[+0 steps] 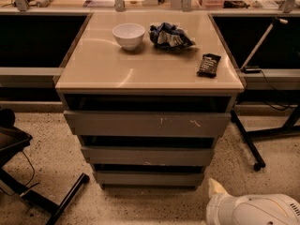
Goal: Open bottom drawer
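The bottom drawer (149, 178) is the lowest and narrowest grey front of the three-drawer cabinet, plain and handleless, and sits nearly flush just above the floor. Above it are the middle front (147, 156) with a pale edge chip and the widest top front (147, 124) with white scratches. My gripper (216, 189) shows only as a cream tip on the white arm (255, 211) at the bottom right. It is low, just right of the bottom drawer's right end and nearer the camera, with a small gap between them.
On the cabinet top (140, 74) are a white bowl (128, 34), a crumpled blue bag (169, 35) and a dark snack bar (209, 64). A black wheeled stand (248, 144) is on the floor at the right, and a black chair base (47, 198) at the left.
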`<state>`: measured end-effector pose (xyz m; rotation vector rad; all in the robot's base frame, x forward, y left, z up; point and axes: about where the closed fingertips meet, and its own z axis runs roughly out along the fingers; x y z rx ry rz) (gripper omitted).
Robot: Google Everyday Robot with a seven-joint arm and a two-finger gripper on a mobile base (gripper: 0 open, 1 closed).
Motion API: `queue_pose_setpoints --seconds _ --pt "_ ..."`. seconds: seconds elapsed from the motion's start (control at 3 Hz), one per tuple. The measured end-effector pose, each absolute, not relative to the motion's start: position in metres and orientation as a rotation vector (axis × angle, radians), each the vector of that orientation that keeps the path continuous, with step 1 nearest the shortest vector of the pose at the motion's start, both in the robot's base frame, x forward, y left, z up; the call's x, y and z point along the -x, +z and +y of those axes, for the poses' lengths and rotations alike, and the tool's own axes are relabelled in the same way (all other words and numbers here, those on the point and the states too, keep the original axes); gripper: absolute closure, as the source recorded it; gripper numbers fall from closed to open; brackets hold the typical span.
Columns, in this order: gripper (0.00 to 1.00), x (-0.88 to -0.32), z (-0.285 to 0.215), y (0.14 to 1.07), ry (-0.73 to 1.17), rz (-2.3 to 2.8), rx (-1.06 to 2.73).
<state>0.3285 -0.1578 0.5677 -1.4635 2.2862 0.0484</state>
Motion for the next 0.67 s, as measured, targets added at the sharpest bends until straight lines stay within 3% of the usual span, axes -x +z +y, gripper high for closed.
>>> queue_pose_setpoints --seconds 0.67 --pt "0.00 -0.3522 -0.1685 0.5669 -0.010 2.264 1.413"
